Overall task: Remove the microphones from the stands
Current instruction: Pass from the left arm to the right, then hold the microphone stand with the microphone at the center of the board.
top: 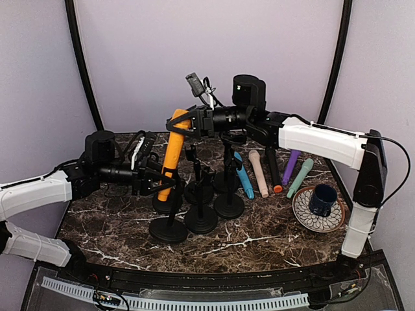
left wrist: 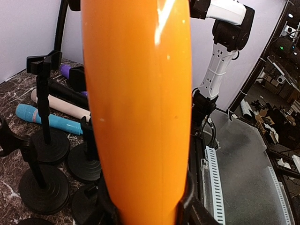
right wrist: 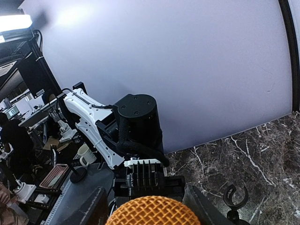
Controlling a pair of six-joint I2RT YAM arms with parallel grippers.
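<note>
I have the orange microphone (top: 172, 155) standing steeply in its stand (top: 163, 205), long axis nearly upright and leaning a little, mesh head uppermost. My left gripper (top: 157, 181) is low on the body, just above the clip. In the left wrist view the orange barrel (left wrist: 140, 108) runs straight up out of the space between the fingers (left wrist: 105, 206), which hug it on both sides, so I read that hand as clamped on the microphone.

My right gripper (top: 188, 123) is at the top end. From its own camera the mesh head (right wrist: 152, 212) sits directly between the fingers (right wrist: 91, 213), one on each side and very close. I cannot tell whether they are pressing on it or only flanking it.

So both hands are on the same axis, left at the foot and right at the head, neither needing to reach. I judge the way out is along that axis, upward and away from the clip. The other stands crowd in just beside my left gripper, so a sideways pull looks risky.
</note>
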